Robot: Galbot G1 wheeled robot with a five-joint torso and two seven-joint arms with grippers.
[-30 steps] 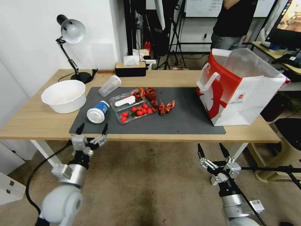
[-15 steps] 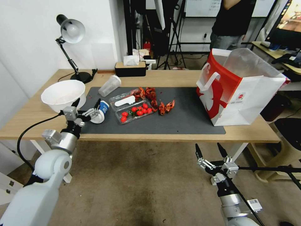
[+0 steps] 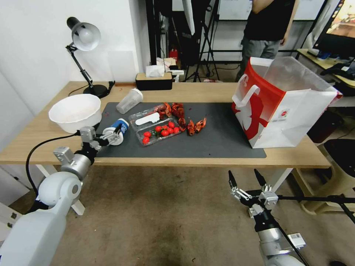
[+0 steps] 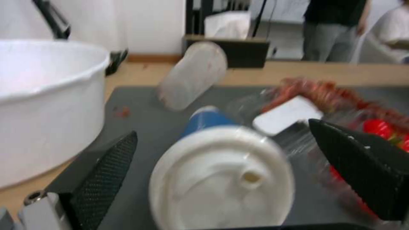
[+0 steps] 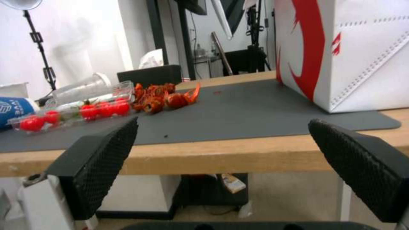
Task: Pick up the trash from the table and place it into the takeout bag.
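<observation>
Right gripper (image 3: 247,183): parked below the table's near edge, off its right half; jaws wide apart, holding nothing.
Left gripper (image 3: 106,133): at the near left corner of the grey mat (image 3: 222,136); jaws spread either side of the lidded cup (image 3: 115,131), not closed on it.
Lidded cup: lies on its side, white lid toward the gripper, blue body behind. Likely light, thin-walled, prone to roll; a hold across the body just behind the lid looks safest.
Other trash: clear tomato tray (image 3: 157,132), crayfish shells (image 3: 186,121), tipped clear cup (image 3: 129,100), mid-mat to far left corner. White bowl (image 3: 75,112) on table's left.
Takeout bag (image 3: 283,101): upright, open, table's right end. Stiff.
Table (image 3: 40,144): light wood, level.
Room: lamp (image 3: 84,37), tissue box (image 3: 153,80) at far edge; cluttered behind.
</observation>
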